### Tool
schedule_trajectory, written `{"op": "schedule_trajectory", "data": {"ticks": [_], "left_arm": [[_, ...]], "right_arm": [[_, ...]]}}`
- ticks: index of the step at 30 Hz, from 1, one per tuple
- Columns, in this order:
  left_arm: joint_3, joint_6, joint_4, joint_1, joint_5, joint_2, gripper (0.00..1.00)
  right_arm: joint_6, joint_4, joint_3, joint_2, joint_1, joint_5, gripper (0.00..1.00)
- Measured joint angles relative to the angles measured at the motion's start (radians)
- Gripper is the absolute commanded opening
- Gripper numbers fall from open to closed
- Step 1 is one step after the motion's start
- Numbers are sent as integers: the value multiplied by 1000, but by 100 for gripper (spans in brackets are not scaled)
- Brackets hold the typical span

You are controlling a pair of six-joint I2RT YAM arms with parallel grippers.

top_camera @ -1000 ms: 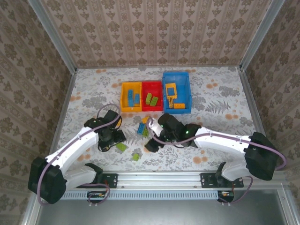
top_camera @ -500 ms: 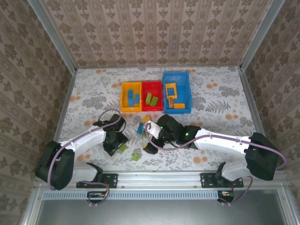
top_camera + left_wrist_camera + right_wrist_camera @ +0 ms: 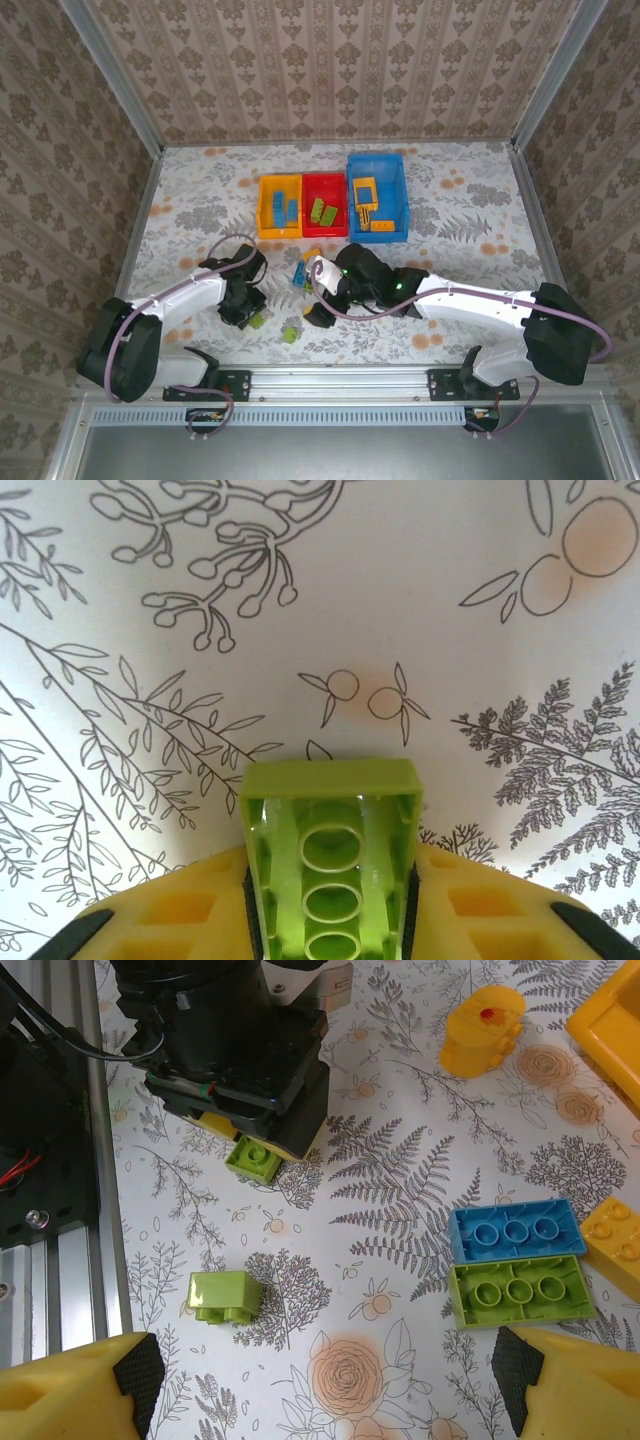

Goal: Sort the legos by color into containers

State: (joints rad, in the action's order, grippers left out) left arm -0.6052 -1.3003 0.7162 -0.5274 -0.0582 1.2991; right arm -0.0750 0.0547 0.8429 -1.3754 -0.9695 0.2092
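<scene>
My left gripper (image 3: 332, 905) is shut on a lime green lego (image 3: 332, 855), hollow underside facing the camera, black pads pressed on both long sides, low over the table. From above, that left gripper (image 3: 248, 308) and its lego (image 3: 259, 320) sit at the front left. My right gripper (image 3: 330, 1370) hangs open above a small green lego (image 3: 224, 1295); a blue lego (image 3: 515, 1231) and a green lego (image 3: 518, 1295) lie by its right finger. The yellow container (image 3: 264, 210), red container (image 3: 325, 178) and blue container (image 3: 400, 195) stand in a row at the back, with legos inside.
An orange lego (image 3: 615, 1242) and a rounded yellow piece (image 3: 482, 1028) lie past the blue lego. The metal rail (image 3: 60, 1250) of the near table edge runs close to both grippers. The two arms are close together at the front centre.
The left gripper came down over the green lego and closed on it. The right gripper shifted slightly toward the front left and stayed open.
</scene>
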Motion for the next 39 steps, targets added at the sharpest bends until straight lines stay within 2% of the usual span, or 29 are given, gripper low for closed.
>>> {"op": "schedule_trajectory", "data": {"ticks": [6,12,19,25,32,39], "left_arm": [[-24,56,-13,-2,16,-4,29],[-278,192,-3,-29,56,38,29],[-736,426,-6,-77,59,301,29],[-1055,594,-6,-88,33,583,29],[-1348,695,-2,-77,-18,879,29],[-1538,721,27,-45,-63,1044,45]], "right_arm": [[13,-4,0,3,12,-26,89],[104,-45,0,77,144,-76,91],[262,-124,15,128,325,-170,91],[373,-124,96,85,389,-224,90],[458,-126,106,84,435,-240,90],[476,-112,104,104,442,-241,90]]}}
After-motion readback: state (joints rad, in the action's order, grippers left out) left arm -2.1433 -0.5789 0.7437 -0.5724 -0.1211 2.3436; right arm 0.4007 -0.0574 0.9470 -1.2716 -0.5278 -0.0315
